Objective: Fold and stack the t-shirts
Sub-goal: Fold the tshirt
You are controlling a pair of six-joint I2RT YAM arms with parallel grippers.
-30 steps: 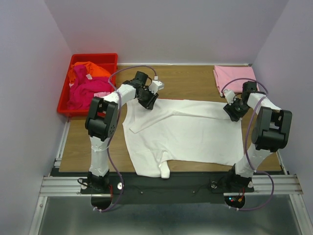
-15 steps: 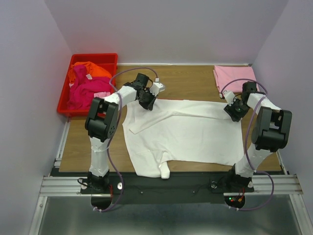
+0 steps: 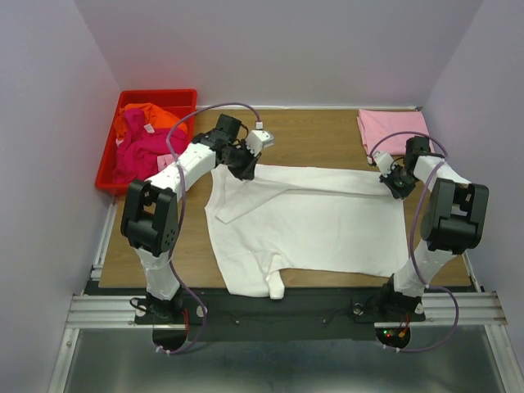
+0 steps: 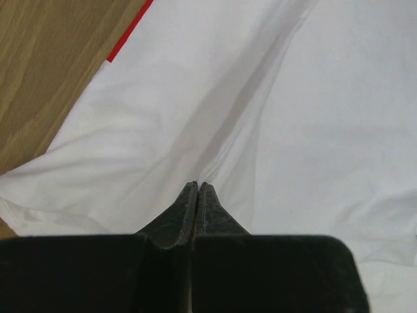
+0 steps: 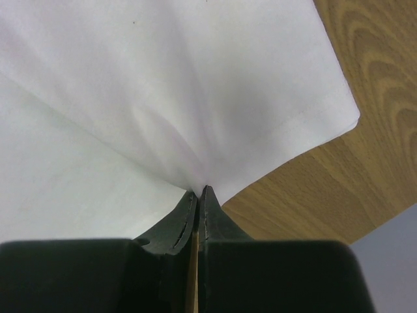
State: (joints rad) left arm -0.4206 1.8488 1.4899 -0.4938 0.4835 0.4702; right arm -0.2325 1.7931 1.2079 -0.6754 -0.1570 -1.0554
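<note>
Across the middle of the wooden counter [image 3: 311,135] lies a large white t-shirt [image 3: 311,225], spread nearly flat, with one sleeve hanging over the near edge. Some way right of the shirt's far left corner sits the left pincer [image 3: 246,170]. Its tips are pressed together with a ridge of white cloth running into them, so it appears to be pinching the fabric. At the far right corner, the right pincer [image 3: 398,187] is closed on a gathered pucker of cloth just beside the hem corner. A folded pink t-shirt [image 3: 391,131] rests at the far right of the counter, near that pincer but apart from the white shirt. Orange and magenta t-shirts [image 3: 143,147] are heaped in a red bin [image 3: 105,176] at the far left. By my reading, both pincers grip the cloth, ready for the white shirt's next fold. The next move likely calls for both arms to lift together and carry the far edge toward the near edge, keeping level so the cloth does not sag or twist.
</note>
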